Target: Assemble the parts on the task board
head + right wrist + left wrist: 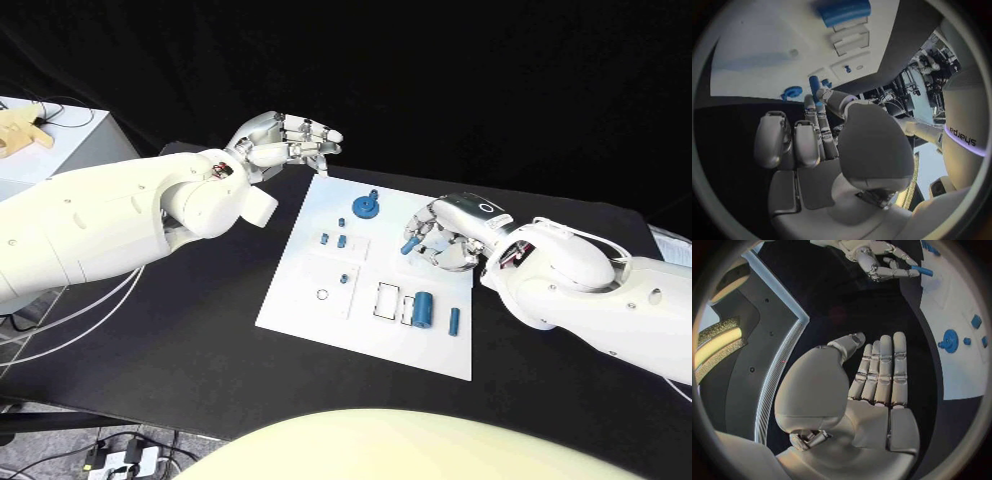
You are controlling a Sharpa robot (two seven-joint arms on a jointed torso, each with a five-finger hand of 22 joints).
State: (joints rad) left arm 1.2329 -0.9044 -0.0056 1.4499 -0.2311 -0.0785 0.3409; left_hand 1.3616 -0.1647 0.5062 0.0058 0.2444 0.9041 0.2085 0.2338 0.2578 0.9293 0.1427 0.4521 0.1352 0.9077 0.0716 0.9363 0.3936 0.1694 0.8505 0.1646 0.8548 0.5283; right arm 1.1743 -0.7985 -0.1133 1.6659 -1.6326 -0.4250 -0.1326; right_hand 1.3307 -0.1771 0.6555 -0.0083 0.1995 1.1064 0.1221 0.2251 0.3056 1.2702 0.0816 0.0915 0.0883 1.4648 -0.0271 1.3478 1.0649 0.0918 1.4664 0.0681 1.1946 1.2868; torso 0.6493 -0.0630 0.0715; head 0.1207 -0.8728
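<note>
The white task board (pixel 310 315) lies in the middle of the black table. My right hand (pixel 444 232) hovers over its right edge and pinches a small blue peg (pixel 410 245) between thumb and finger; the right wrist view shows the peg (pixel 814 83) upright at the fingertips. On the board are a round blue knob (pixel 368 205), a blue cylinder (pixel 421 308), a thin blue pin (pixel 454 320) and several small blue pieces (pixel 333 240). My left hand (pixel 289 138) hangs beyond the board's far left corner, fingers stretched out and holding nothing (pixel 879 372).
A rectangular outline slot (pixel 387 300) and a small ring (pixel 320 295) mark the board's near part. Cables (pixel 58 330) trail off the table's left side. A white box with a tan object (pixel 22 135) stands at far left.
</note>
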